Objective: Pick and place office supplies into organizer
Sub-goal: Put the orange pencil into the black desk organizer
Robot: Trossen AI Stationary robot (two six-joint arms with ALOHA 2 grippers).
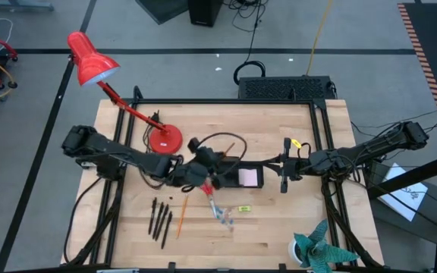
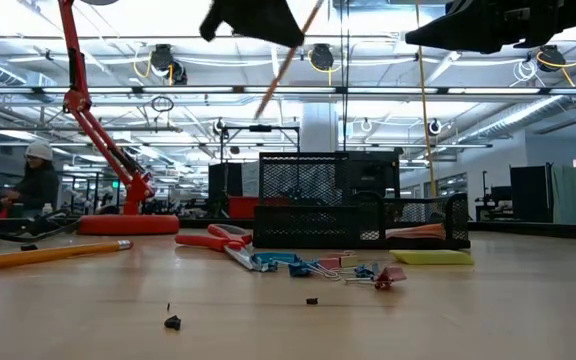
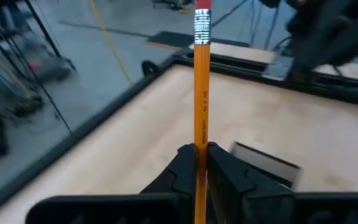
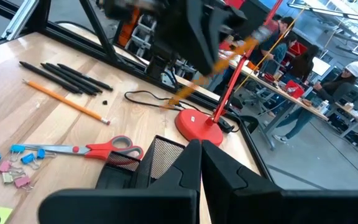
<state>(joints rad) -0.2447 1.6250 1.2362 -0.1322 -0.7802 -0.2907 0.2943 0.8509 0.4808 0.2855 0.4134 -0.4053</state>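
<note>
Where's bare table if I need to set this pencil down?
Bare wood: right of the organizer toward the plant, and the far strip right of the lamp base. Crowded: the near left, with pens, scissors, clips. Left gripper holds the pencil.

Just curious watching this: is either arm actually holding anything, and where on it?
The left tool pinches an orange pencil around its lower half, eraser end away. The right tool holds nothing.

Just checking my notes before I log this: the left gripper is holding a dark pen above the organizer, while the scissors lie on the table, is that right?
Not quite: the left gripper holds an orange pencil, not a dark pen, as the left wrist view shows. It is above the organizer, and the scissors lie on the table.
</note>
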